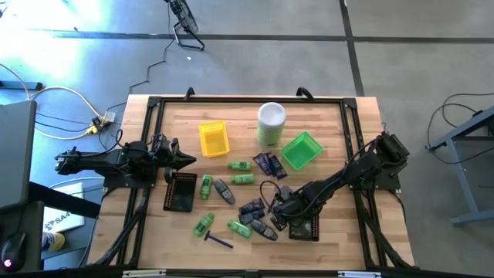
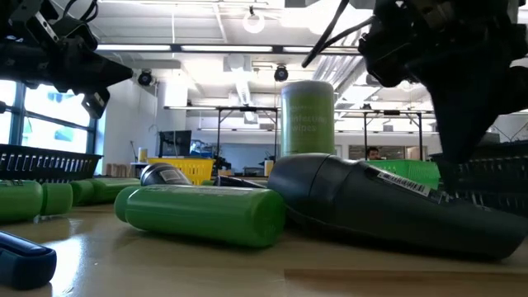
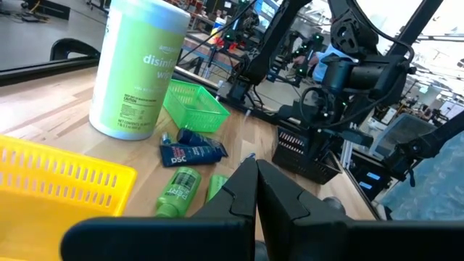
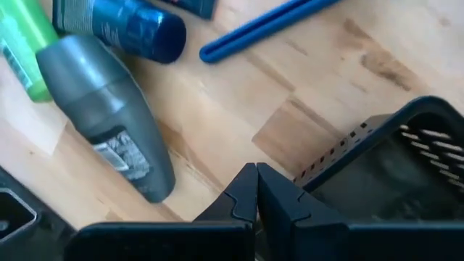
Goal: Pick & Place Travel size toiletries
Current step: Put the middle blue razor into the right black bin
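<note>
You have nearly everything left to do: the wooden table carries the scattered travel size toiletries loose between the trays. The yellow tray and green tray look empty; you cannot tell what either black tray holds. Your right gripper sits low among the items, fingers pressed together, holding nothing, beside the other black tray. Your left gripper waits near the yellow tray, likewise closed and empty. Closest to your right gripper lies a dark grey oval piece, labelled, on its side, touching a navy tube.
</note>
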You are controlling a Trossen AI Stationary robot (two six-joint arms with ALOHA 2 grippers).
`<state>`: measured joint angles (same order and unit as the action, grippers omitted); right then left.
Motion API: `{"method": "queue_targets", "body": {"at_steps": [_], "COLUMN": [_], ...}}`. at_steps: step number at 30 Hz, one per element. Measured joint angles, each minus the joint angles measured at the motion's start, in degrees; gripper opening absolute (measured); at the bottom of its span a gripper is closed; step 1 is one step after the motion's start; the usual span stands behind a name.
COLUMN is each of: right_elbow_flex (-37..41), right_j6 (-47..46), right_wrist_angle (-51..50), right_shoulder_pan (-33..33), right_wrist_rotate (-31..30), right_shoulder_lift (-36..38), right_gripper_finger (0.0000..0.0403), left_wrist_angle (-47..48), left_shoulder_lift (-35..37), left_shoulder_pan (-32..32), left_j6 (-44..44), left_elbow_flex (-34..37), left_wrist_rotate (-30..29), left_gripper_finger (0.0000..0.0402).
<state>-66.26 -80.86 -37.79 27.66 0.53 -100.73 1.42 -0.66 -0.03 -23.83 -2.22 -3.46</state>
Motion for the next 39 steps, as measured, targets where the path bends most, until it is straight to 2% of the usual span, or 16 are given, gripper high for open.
{"method": "queue_targets", "body": {"at_steps": [6,15,22,29,39], "right_elbow_flex": [0.0,-0.04,-0.04,-0.04,-0.04], "right_j6": [0.03,5.97,17.08,31.35,44.68], "right_wrist_angle": [-0.74,6.51,6.58,6.77,7.72], "right_shoulder_pan": [0.11,-1.28,-4.29,-7.23,-9.85], "right_wrist_rotate": [-0.11,-2.28,-1.5,4.22,3.91], "right_shoulder_lift": [0.0,2.94,5.8,6.58,6.58], "right_gripper_finger": [0.0002,0.0002,0.0002,0.0002,0.0002], "left_wrist_angle": [0.01,0.01,0.01,0.01,-0.01], "left_shoulder_lift": [-0.01,-0.01,-0.01,-0.01,-0.01], "left_shoulder_pan": [0.01,0.01,0.0,0.0,0.0], "left_j6": [0.0,0.0,0.0,-0.02,-0.02], "left_elbow_flex": [0.0,0.01,0.02,0.02,0.02], "left_wrist_rotate": [-0.02,-0.02,-0.02,-0.02,-0.02], "left_gripper_finger": [0.0003,0.0003,0.0003,0.0003,0.0003]}}
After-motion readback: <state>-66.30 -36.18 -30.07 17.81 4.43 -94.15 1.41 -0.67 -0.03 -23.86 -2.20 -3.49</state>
